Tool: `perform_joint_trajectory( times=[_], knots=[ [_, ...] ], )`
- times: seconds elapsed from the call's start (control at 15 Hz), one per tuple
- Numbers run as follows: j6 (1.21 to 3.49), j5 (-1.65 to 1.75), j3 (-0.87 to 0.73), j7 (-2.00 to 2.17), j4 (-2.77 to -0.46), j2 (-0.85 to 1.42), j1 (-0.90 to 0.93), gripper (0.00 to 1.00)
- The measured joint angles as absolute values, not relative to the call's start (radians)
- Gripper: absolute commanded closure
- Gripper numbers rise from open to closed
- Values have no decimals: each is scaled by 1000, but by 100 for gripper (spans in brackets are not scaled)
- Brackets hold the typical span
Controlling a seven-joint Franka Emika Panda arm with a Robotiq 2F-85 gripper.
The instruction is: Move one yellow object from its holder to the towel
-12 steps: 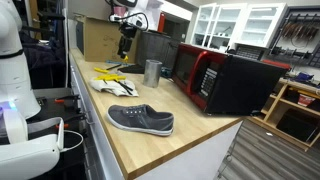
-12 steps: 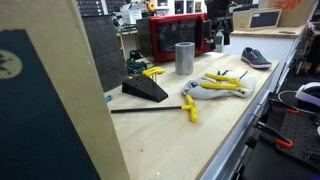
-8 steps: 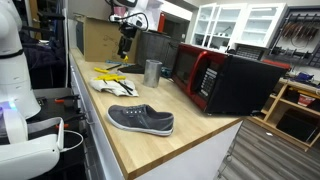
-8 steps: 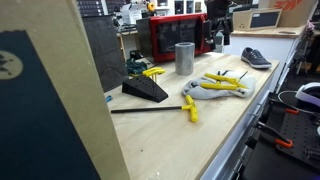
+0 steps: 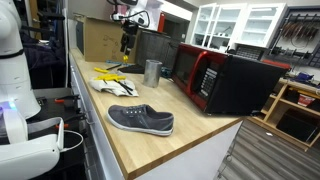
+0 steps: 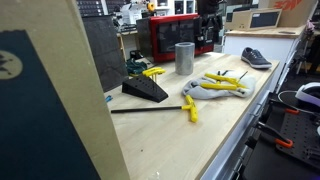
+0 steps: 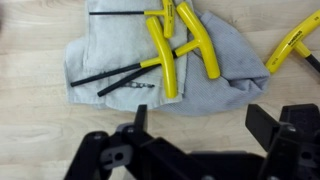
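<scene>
while my gripper (image 7: 198, 118) hangs high over the counter (image 5: 170, 150), the wrist view takes in only a loose key on bare counter, the towel (image 7: 100, 65) and the towel keys (image 7: 165, 55), yellow t-handles lying across it, so the thing i need is not under me. my fingers (image 7: 268, 125) stand wide apart with nothing between them. the holder (image 6: 145, 90), a black wedge, sits on the counter near the towel (image 6: 215, 90), on the side away from the shoe (image 6: 255, 57). the holder keys (image 6: 152, 72) stick out at its upper end, yellow handles on top. in an exterior view my gripper (image 5: 125, 42) is up toward the back of the counter, well above the towel and keys.

judgement: the pick lies off to the side of me, toward the wedge end and well below, so it calls for a sideways run and then a drop. the handles in the holder look to run crosswise to the wedge's slope with the shafts sunk in. that's too small to be sure, so i can't fix the wrist turn from this.

a loose key (image 6: 190, 106) lies on bare counter near the towel's front edge, not in the holder, so it's not the one the task names. a metal cup (image 6: 184, 58) stands behind the towel, near my likely route.
</scene>
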State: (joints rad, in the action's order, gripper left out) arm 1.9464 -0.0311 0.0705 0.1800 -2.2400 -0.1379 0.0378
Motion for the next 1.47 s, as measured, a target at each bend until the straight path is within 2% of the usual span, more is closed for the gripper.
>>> perform_joint_trajectory(
  times=[0.53,1.07,1.47],
  knots=[
    [1981,96,157,62,-2048,-12,136,0],
    [1994,113,175,-349,-1804,192,154,0],
    [1992,103,240,-628,-1724,293,160,0]
  ],
)
